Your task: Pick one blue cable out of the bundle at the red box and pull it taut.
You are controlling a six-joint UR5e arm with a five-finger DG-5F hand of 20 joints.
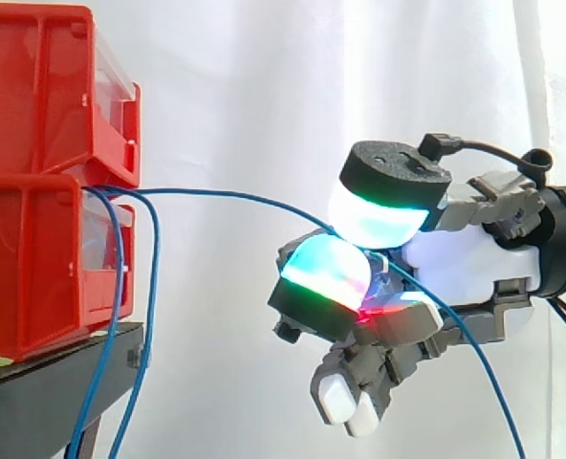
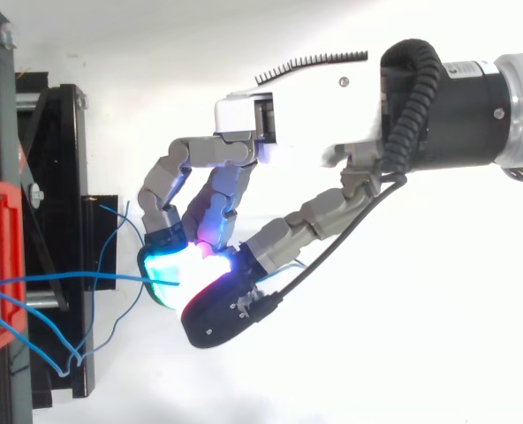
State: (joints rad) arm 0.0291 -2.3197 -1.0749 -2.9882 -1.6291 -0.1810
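The hand (image 1: 474, 263) pinches one thin blue cable (image 1: 250, 198) between its glowing pads (image 1: 326, 270), well apart from the red bins (image 1: 34, 268) where the cable emerges; light, limp and probably slick, it likely needs this firm pinch to avoid sliding through.

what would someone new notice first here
The robot hand at centre right, its glowing fingertips pinching one blue cable. That cable runs in a shallow arc to the stacked red bins at the left edge, where other blue cables hang loose down past the black stand.
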